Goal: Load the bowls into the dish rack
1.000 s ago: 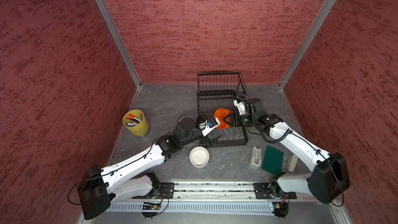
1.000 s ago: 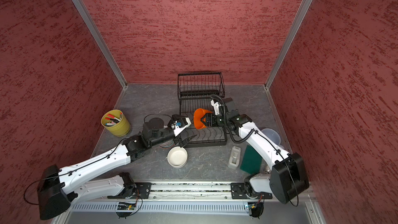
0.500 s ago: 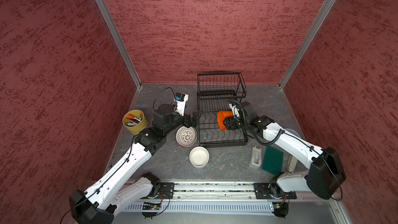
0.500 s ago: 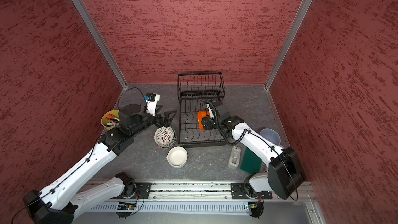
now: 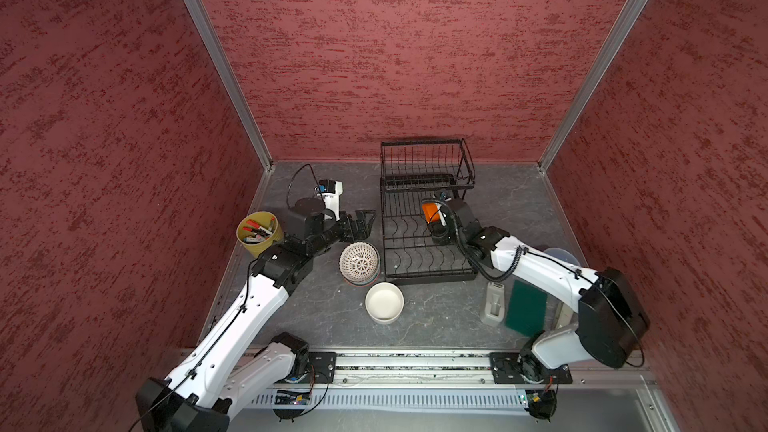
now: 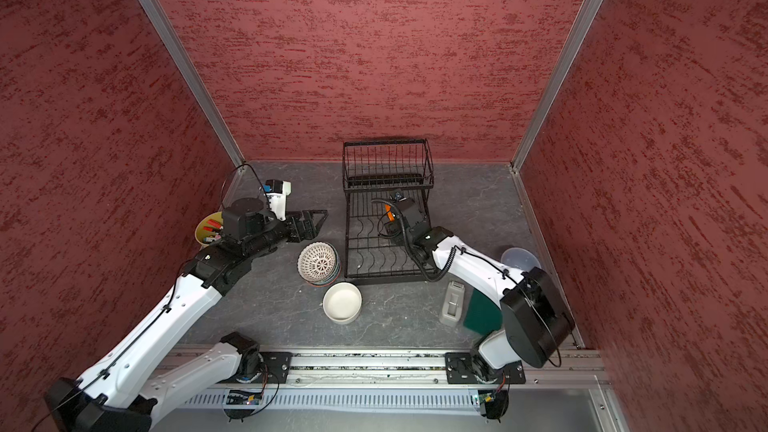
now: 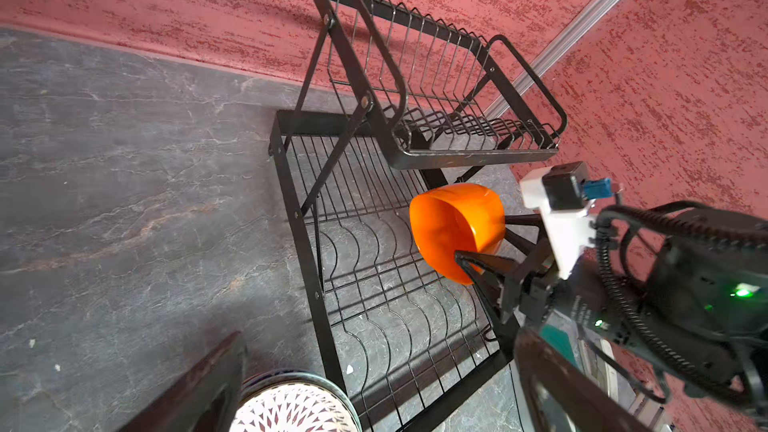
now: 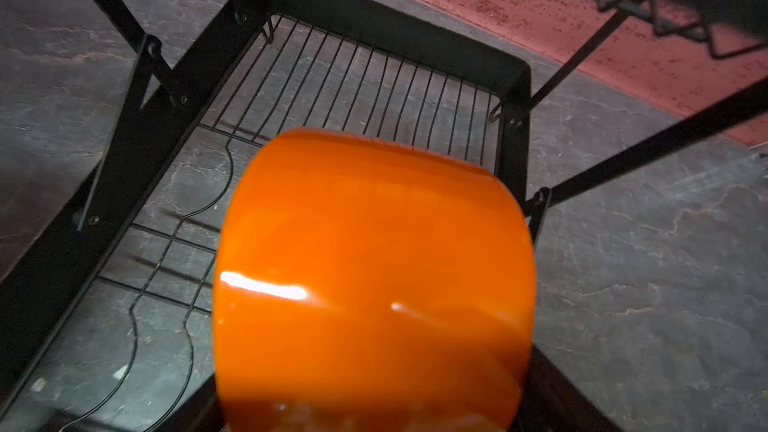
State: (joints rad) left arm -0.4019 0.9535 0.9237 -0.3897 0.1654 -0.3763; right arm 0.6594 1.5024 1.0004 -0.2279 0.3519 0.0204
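We have the orange bowl (image 7: 455, 234) gripped around its body in the right gripper (image 7: 492, 243). It is tipped on edge with its mouth facing 9 o'clock, over the 12 o'clock half of the dish rack (image 5: 384, 238), just below the raised basket (image 5: 426, 164). We cannot tell whether the bowl touches the wires.

To seat it well, we would lower it straight down so the rim drops between two of the wavy divider wires. We would let go only once the wires carry it, and keep clear of the basket's slanted struts.

The left gripper (image 5: 362, 220) hangs spread and empty at the rack's 9 o'clock, above the stack of patterned bowls (image 5: 359, 261) at 8 o'clock. The plain white bowl (image 5: 384, 301) waits at 7 o'clock.
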